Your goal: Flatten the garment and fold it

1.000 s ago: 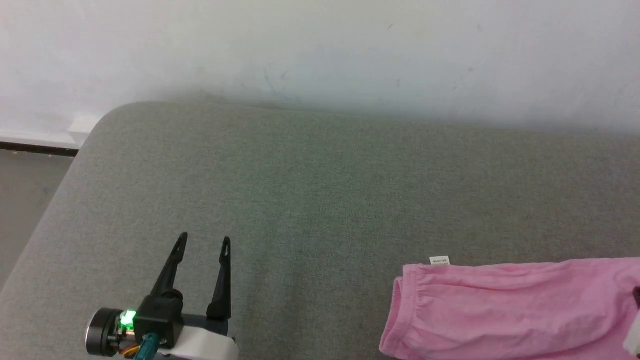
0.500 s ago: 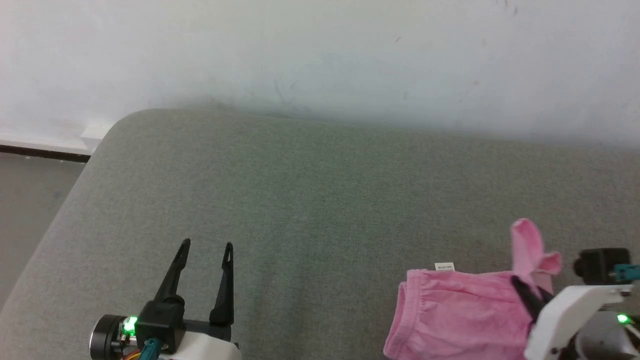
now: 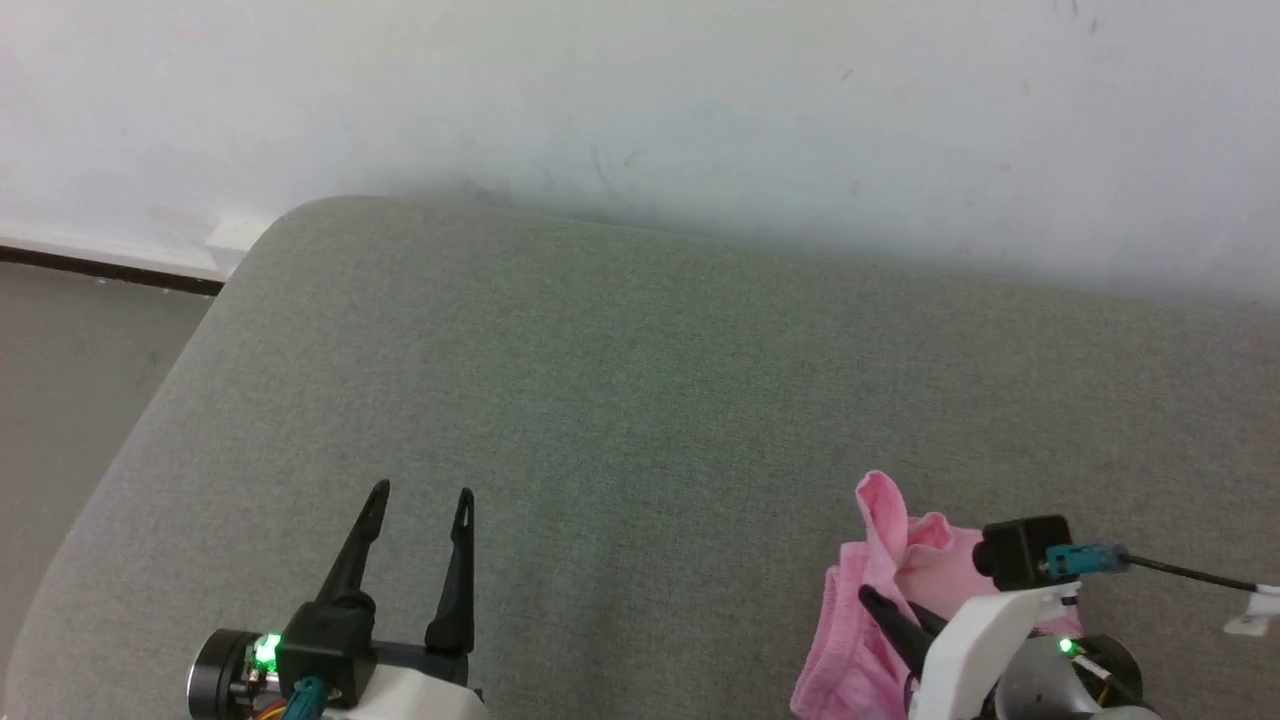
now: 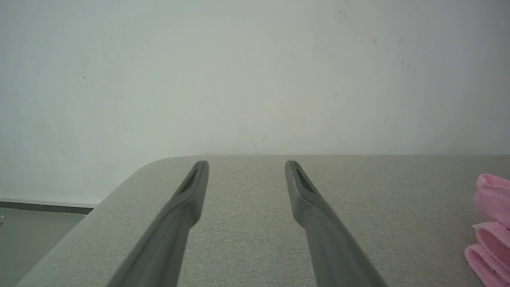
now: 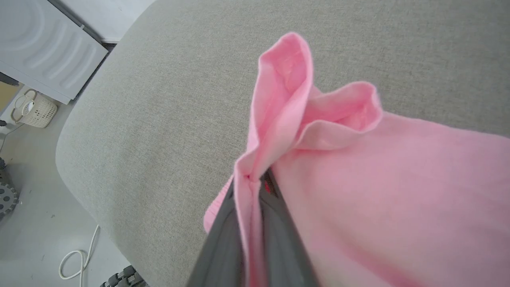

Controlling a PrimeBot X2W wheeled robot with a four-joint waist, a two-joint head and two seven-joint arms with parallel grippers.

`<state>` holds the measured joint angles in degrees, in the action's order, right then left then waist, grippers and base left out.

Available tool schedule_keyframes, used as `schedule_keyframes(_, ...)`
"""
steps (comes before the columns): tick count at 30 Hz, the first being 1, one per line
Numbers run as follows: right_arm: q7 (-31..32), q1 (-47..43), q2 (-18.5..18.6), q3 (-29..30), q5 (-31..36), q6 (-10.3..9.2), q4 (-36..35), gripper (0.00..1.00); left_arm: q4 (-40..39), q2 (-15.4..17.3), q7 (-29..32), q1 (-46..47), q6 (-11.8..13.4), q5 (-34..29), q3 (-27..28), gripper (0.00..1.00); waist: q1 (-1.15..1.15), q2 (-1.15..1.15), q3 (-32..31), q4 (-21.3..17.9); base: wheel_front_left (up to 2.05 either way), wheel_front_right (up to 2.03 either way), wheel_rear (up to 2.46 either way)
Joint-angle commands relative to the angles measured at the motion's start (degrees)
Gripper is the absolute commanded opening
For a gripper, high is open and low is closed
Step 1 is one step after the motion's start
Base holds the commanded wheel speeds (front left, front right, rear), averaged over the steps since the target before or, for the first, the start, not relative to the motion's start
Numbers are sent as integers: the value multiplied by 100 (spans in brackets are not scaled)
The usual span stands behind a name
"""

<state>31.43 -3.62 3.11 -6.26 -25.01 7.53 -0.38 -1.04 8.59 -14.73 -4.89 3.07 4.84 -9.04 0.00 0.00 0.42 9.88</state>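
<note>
The pink shorts (image 3: pixel 870 600) lie bunched at the lower right of the grey cushioned surface (image 3: pixel 640 400), one end lifted and doubled over the rest. My right gripper (image 3: pixel 880 605) is shut on that raised fold, and the right wrist view shows the pink cloth (image 5: pixel 287 119) pinched between the dark fingers (image 5: pixel 223 239) and standing up past the tips. A pink edge of the shorts (image 4: pixel 488 223) shows at the far right of the left wrist view. My left gripper (image 3: pixel 420 495) stands open at the lower left, fingers apart over bare fabric, well away from the shorts. The white label is hidden.
A pale wall (image 3: pixel 640 100) runs behind the surface. The surface's rounded left corner (image 3: pixel 270 225) drops to the floor (image 3: pixel 70 350). Beside the surface, the right wrist view shows a white appliance (image 5: pixel 40 44), a small basket (image 5: pixel 30 109) and a white cable (image 5: pixel 79 259).
My right gripper has carried the held end of the shorts leftward over the rest, so the garment now lies doubled and shorter. The head view has shifted. The left gripper stays open.
</note>
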Motion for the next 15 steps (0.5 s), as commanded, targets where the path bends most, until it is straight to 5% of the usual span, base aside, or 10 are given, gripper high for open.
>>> schedule_keyframes(1, -106, 119, -20, -78, 12, -4, 113, 0, 16, -36, -27, 5, -30, -81, 24, 100, 0, 0, 40, 45, 0, 0, 0)
schedule_keyframes(3, -283, 221, -21, -243, 40, -4, 412, 0, 31, -53, -27, 25, -46, -86, 26, 100, 0, 0, 64, 75, 0, 0, 0)
schedule_keyframes(4, -390, 290, -21, -365, 107, -4, 518, 29, 41, -60, -27, 29, -56, -88, 26, 100, 0, 0, 74, 89, 0, 0, 0)
schedule_keyframes(5, -495, 351, -22, -486, 144, -4, 609, 100, 52, -64, -27, 32, -65, -90, 29, 100, 0, 0, 84, 98, 0, 0, 0)
schedule_keyframes(11, -824, 675, -15, -1380, 81, -4, 715, 100, 112, -91, -27, 24, -90, -99, 76, 100, 0, 0, 73, 75, 0, 0, 0)
schedule_keyframes(15, -1185, 969, 324, -1563, 250, -4, 551, 100, 152, -98, -27, 31, -111, -104, 110, 100, 0, 0, 4, -10, 0, 0, 0)
